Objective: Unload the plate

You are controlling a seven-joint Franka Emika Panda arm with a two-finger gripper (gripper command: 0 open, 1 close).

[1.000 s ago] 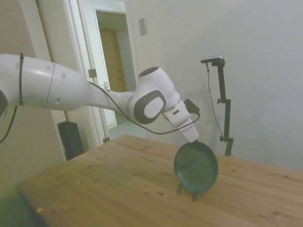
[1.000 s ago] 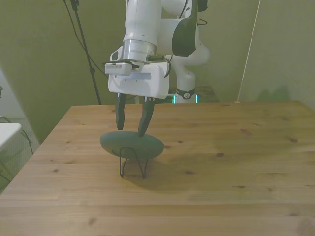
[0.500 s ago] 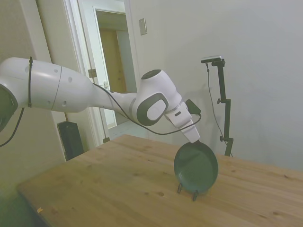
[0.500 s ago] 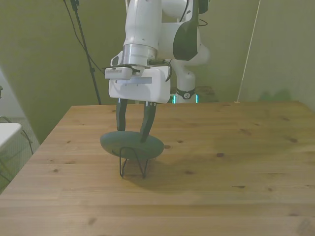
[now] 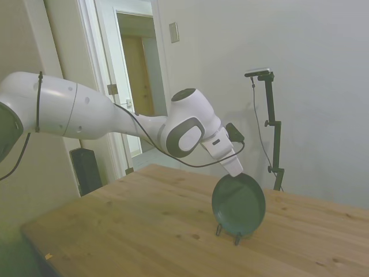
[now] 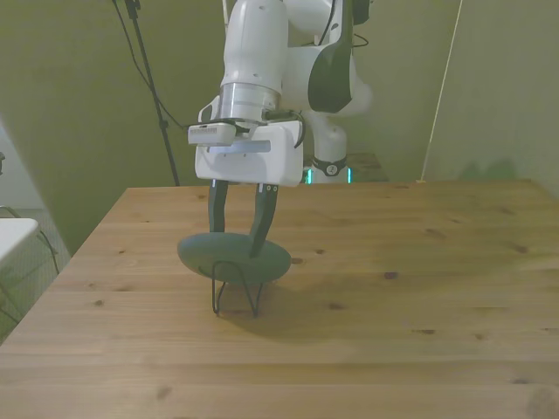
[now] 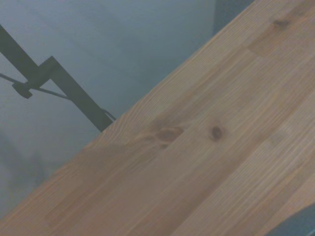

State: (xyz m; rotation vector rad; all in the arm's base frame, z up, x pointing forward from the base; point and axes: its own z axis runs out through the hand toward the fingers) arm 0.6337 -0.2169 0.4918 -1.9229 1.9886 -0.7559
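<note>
I see my tool (image 6: 238, 247) spread open, its fingers straddling the top rim of the round dark grey-green plate (image 5: 238, 203), which stands upright in a thin black wire stand (image 6: 236, 287) on the wooden bench (image 6: 393, 332).

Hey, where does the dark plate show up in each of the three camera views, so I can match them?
Side view: the plate stands on edge in the wire stand, right of centre, under the end effector.
Front view: seen edge-on as a flat oval, left of centre, with the open fingers at its top rim.
Wrist view: only a dark sliver in one corner, likely the plate.
Shared landmark: the wooden table.
</note>
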